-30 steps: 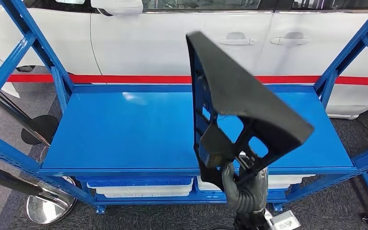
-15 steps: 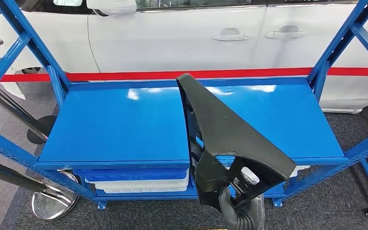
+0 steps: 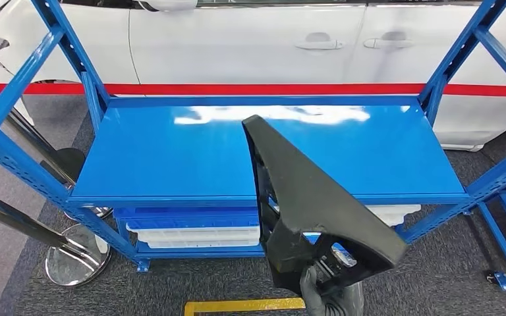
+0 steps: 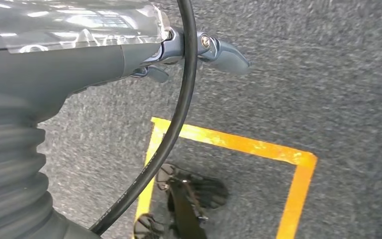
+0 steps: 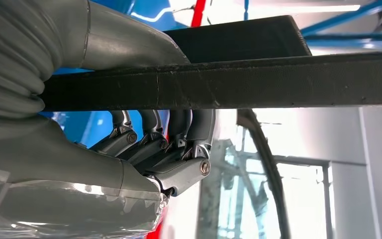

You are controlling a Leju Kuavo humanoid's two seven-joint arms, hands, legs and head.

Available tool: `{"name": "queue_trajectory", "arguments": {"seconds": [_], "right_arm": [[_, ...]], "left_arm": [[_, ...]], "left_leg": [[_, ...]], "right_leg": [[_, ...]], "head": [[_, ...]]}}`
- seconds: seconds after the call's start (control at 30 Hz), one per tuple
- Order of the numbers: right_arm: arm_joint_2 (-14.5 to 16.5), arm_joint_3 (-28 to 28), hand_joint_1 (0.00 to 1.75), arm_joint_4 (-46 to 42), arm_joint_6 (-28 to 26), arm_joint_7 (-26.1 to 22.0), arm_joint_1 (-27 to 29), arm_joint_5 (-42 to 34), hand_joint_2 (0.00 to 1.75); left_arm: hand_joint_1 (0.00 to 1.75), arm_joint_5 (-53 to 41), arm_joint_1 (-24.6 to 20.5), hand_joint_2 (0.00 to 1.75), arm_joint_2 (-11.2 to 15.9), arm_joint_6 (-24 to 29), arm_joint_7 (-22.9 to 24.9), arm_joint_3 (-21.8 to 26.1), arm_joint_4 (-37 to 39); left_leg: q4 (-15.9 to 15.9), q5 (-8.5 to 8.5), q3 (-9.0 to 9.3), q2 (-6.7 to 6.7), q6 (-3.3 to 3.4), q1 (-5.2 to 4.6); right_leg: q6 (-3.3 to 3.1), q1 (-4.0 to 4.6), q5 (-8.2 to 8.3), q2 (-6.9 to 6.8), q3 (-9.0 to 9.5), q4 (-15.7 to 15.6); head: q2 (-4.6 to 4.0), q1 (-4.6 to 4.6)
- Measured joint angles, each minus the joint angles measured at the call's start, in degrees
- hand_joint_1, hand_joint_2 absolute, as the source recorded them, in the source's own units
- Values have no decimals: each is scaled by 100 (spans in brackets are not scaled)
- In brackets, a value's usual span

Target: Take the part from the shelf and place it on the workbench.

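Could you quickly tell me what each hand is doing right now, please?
Left hand: hangs over the floor, nothing seen in it; it is open.
Right hand: closed on the black part.

Grey carpet [image 3: 171,289], yellow floor tape [image 3: 244,305], white car [image 3: 250,46] behind.

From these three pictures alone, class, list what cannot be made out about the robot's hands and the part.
- Right hand, head view: mostly cut off by the bottom edge and covered by the black part.
- Part's full outline, right wrist view: seen edge-on, running off the frame.
- Left hand, left wrist view: fingers mostly hidden behind its grey cover; exact pose unclear.
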Motion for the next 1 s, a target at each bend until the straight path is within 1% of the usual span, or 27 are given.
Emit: {"name": "queue_trajectory", "arguments": {"seconds": [0.03, 0.07, 0.1, 0.13, 0.2, 0.23, 0.27, 0.3, 0.33, 0.37, 0.4, 0.43, 0.47, 0.5, 0.53, 0.6, 0.63, 0.67, 0.73, 0.77, 0.8, 0.83, 0.87, 0.9, 0.93, 0.97, 1.0], "right_arm": [[-2, 0, 175, 2, -6, -3, 6, -1, 175], [-3, 0, 175, 1, -8, -5, 7, -1, 175], [-3, 0, 175, 1, -7, -8, 7, -1, 175], [-3, 0, 175, 0, -7, -10, 9, -1, 175], [-7, 0, 175, 0, -7, -14, 16, -2, 175], [-8, 0, 175, -1, -8, -16, 16, -2, 175], [-9, 0, 175, -1, -10, -18, 16, -2, 175], [-8, 0, 175, -2, -14, -19, 17, -2, 175], [-8, 0, 175, -2, -19, -20, 18, -1, 175], [-7, 0, 175, -2, -32, -20, 22, 1, 175], [-7, 0, 175, -2, -53, -20, 26, 5, 175], [-8, 0, 175, -3, -77, -20, 30, 12, 175], [-8, 0, 175, -3, -101, -20, 33, 22, 175], [-8, 0, 175, -5, -117, -20, 36, 33, 175], [-8, 0, 175, -10, -124, -20, 39, 45, 175], [-7, 0, 175, -27, -126, -20, 44, 61, 175], [-7, 0, 175, -38, -131, -20, 47, 70, 175], [-7, 0, 175, -50, -144, -22, 49, 77, 175], [-8, 0, 175, -77, -185, -27, 66, 97, 175], [-10, -1, 175, -92, -201, -29, 81, 102, 175], [-13, -1, 175, -108, -210, -27, 97, 105, 175], [-17, -2, 175, -120, -213, -25, 114, 105, 175], [-21, -4, 175, -133, -213, -23, 131, 100, 175], [-26, -8, 175, -144, -213, -21, 151, 90, 175], [-31, -13, 175, -152, -213, -20, 174, 77, 175], [-34, -18, 175, -161, -213, -20, 197, 63, 175], [-38, -26, 175, -169, -213, -22, 219, 54, 175]], "left_arm": [[0, -8, -3, 175, 0, -2, 1, 0, 0], [0, -15, -5, 175, -1, -4, 1, 0, 0], [0, -20, -7, 175, -1, -5, 2, 0, 0], [0, -20, -9, 175, -1, -7, 1, 0, 0], [0, -19, -4, 175, -1, -7, 1, 0, -1], [0, -19, -1, 175, 3, -5, 1, 0, -2], [0, -20, 3, 175, 6, -4, 2, 0, -3], [0, -20, 6, 175, 7, -3, 2, 0, -4], [0, -21, 5, 175, 8, -3, 1, 0, -4], [0, -21, 4, 175, 6, -7, 1, 0, -5], [0, -21, 2, 175, 4, -11, 0, 0, -5], [0, -21, 1, 175, 4, -18, -1, 0, -5], [0, -21, 0, 175, 4, -25, -1, 0, -6], [0, -21, -1, 175, 4, -33, -2, 0, -6], [0, -21, -5, 175, 4, -42, -2, 0, -7], [0, -21, -25, 175, 5, -55, -4, 0, -9], [0, -21, -34, 175, 5, -60, -7, 0, -10], [0, -21, -40, 175, 5, -63, -9, 0, -11], [0, -20, -40, 175, 1, -71, -12, 1, -15], [0, -20, -42, 175, -3, -75, -10, 1, -16], [0, -19, -46, 175, -7, -78, -9, 2, -18], [0, -17, -48, 175, -11, -83, -8, 3, -19], [0, -14, -49, 175, -11, -85, -6, 4, -20], [0, -10, -49, 175, -11, -87, -4, 5, -21], [0, -6, -47, 175, -11, -89, -2, 8, -22], [0, -2, -47, 175, -11, -89, 2, 11, -22], [0, 3, -47, 175, -11, -88, 6, 16, -22]], "left_leg": [[38, 28, -69, 0, -18, 0], [80, 50, -130, -3, -41, -6], [114, 73, -170, -4, -68, -13], [137, 98, -196, -5, -101, -18], [142, 162, -221, -8, -176, -21], [160, 149, -242, -14, -212, -14], [238, 47, -284, -21, -243, -8], [410, -148, -352, -27, -271, 1], [690, -423, -442, -30, -295, 15], [1045, -699, -539, -29, -317, 22], [1390, -887, -610, -29, -335, 29], [1630, -948, -620, -28, -347, 31], [1692, -879, -547, -28, -351, 32], [1556, -724, -382, -28, -348, 32], [1220, -560, -116, -29, -334, 32], [406, -485, 434, -36, -286, 14], [124, -511, 594, -43, -255, 0], [-2, -550, 642, -49, -226, -18], [-44, -464, 575, -41, -152, -17], [-64, -399, 530, -29, -107, -5], [-89, -325, 468, -14, -55, 11], [-101, -249, 391, 2, -18, 23], [-97, -185, 305, 7, 8, 17], [-85, -124, 222, 14, 18, 12], [-68, -62, 133, 17, 13, 7], [-44, -5, 41, 18, 6, 3], [-13, 47, -52, 17, -6, 2]], "right_leg": [[-19, 1, 125, 1, 296, -356], [-48, 13, 166, 3, 602, -778], [-82, 27, 151, 5, 837, -1123], [-117, 43, 109, 6, 971, -1347], [-196, 60, 107, 3, 984, -1459], [-242, 53, 151, -7, 952, -1473], [-296, 41, 204, -17, 908, -1485], [-346, 27, 264, -29, 852, -1499], [-377, 26, 318, -40, 786, -1495], [-397, 31, 371, -44, 709, -1485], [-401, 37, 424, -49, 629, -1469], [-398, 41, 476, -53, 543, -1448], [-391, 43, 523, -55, 456, -1423], [-380, 43, 565, -56, 373, -1394], [-367, 43, 605, -56, 295, -1359], [-317, 56, 678, -57, 180, -1298], [-285, 60, 719, -60, 153, -1284], [-250, 62, 766, -64, 142, -1287], [-179, 52, 841, -60, 131, -1306], [-147, 50, 770, -48, 97, -1263], [-122, 49, 588, -33, 43, -1135], [-105, 43, 309, -20, -32, -895], [-92, 41, -5, -14, -116, -572], [-82, 36, -240, -13, -183, -221], [-73, 31, -334, -12, -207, 68], [-70, 27, -283, -12, -163, 213], [-75, 24, -128, -12, -26, 168]], "head": [[0, -1], [0, -1], [0, -1], [0, -1], [0, -1], [0, -1], [0, -1], [0, -2], [0, -2], [0, -2], [0, -2], [0, -2], [0, -2], [0, -2], [0, -2], [0, -1], [0, -1], [0, -1], [0, -1], [0, 0], [0, 1], [0, 1], [0, 2], [0, 1], [0, 1], [0, 1], [0, 0]]}}
